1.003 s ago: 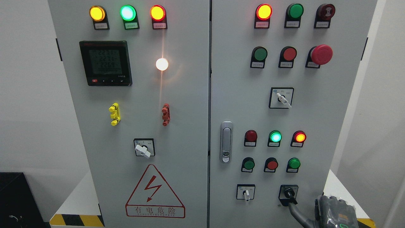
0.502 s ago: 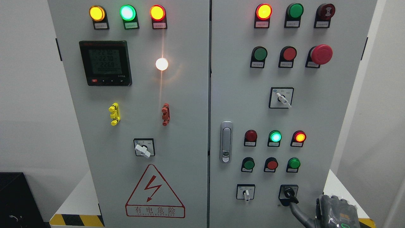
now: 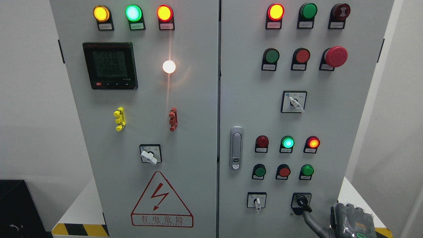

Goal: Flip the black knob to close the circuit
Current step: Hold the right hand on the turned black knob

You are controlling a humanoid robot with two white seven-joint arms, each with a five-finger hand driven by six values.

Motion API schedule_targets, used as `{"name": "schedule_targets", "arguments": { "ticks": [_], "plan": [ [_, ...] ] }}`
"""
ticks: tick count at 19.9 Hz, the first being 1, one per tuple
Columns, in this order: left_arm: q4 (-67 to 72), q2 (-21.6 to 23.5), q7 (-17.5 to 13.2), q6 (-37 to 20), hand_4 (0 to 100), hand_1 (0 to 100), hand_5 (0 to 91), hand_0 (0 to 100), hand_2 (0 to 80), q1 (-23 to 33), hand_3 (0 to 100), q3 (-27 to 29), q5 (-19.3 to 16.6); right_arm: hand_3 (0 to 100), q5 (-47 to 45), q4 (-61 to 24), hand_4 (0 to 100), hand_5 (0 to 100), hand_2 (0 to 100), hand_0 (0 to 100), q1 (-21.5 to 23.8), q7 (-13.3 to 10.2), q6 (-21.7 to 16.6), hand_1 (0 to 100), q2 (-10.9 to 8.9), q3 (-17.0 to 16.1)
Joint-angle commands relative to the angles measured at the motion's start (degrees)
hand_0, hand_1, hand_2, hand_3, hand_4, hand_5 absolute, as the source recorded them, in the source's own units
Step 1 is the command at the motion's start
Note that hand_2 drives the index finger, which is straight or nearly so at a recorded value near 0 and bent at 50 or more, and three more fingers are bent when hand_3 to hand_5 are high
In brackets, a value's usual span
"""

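Black knob (image 3: 301,200) — right hand (image 3: 351,222) finger touching it (lever pointing lower right).

An industrial electrical room: grey control cabinet (image 3: 198,99) with indicator lamps (image 3: 133,13), switches and hazard sign (image 3: 161,201).

R hand (image 3: 351,220) low at bottom-right edge, one finger (image 3: 310,220) extended up-left.

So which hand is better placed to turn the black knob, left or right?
The right hand. It shows at the lower right corner, and one finger already reaches up to the black knob at the bottom of the right door. The left hand is not in view.
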Motion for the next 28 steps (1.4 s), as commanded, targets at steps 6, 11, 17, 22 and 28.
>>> {"name": "schedule_targets", "arguments": {
  "ticks": [6, 11, 17, 22, 28],
  "plan": [
    [-1.67, 0.00, -0.01, 0.05, 0, 56, 0.0, 12, 0.0, 1.32, 0, 0.00, 0.00, 100, -0.94, 0.10, 98, 100, 97, 0, 0.06, -0.25, 0.06, 0, 0.07, 0.71],
    [-1.67, 0.00, -0.01, 0.05, 0, 56, 0.0, 12, 0.0, 1.32, 0, 0.00, 0.00, 100, -0.94, 0.19, 98, 100, 97, 0, 0.06, -0.34, 0.15, 0, 0.07, 1.76],
    [-1.67, 0.00, -0.01, 0.05, 0, 56, 0.0, 12, 0.0, 1.32, 0, 0.00, 0.00, 100, -0.94, 0.19, 98, 99, 97, 0, 0.06, -0.52, 0.24, 0, 0.24, 4.04],
    [-1.67, 0.00, -0.01, 0.05, 0, 56, 0.0, 12, 0.0, 1.32, 0, 0.00, 0.00, 100, -0.94, 0.28, 98, 99, 97, 0, 0.06, -0.87, 0.24, 0, 0.24, 5.72],
    [-1.67, 0.00, -0.01, 0.05, 0, 56, 0.0, 12, 0.0, 1.32, 0, 0.00, 0.00, 100, -0.94, -0.16, 98, 99, 97, 0, 0.33, -1.40, 0.06, 0, 0.33, 6.60]
  ]
}}
